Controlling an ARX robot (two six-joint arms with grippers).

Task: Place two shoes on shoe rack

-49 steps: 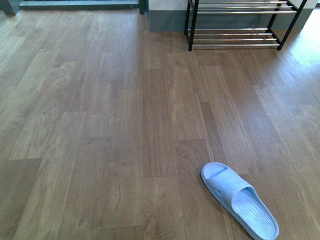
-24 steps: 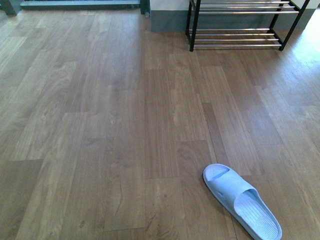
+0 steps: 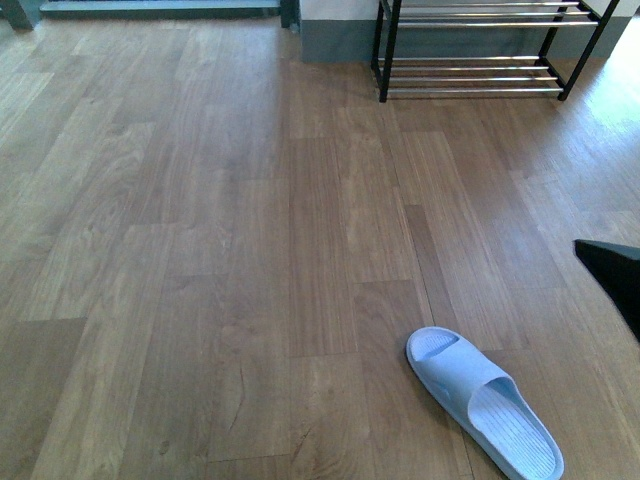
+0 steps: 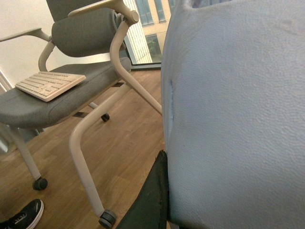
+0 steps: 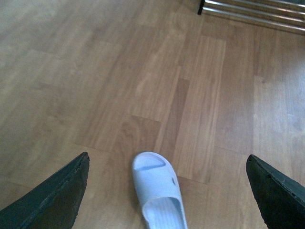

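The right claw hangs above the wooden floor with its two dark fingers spread wide and nothing between them. In the front view only one dark fingertip pokes in from the right edge. A pale-blue floor slipper lies flat on the boards below the open gap, apart from both fingers, its open toe pointing towards the shoe rack, which stands well away against the far wall.

The left claw is raised and clamped on a second pale-blue slipper, the held slipper, which fills most of its wrist view. One dark finger presses along its edge; the other is hidden behind it. Past it stand a grey chair with a keyboard on its seat and a black shoe on the floor.
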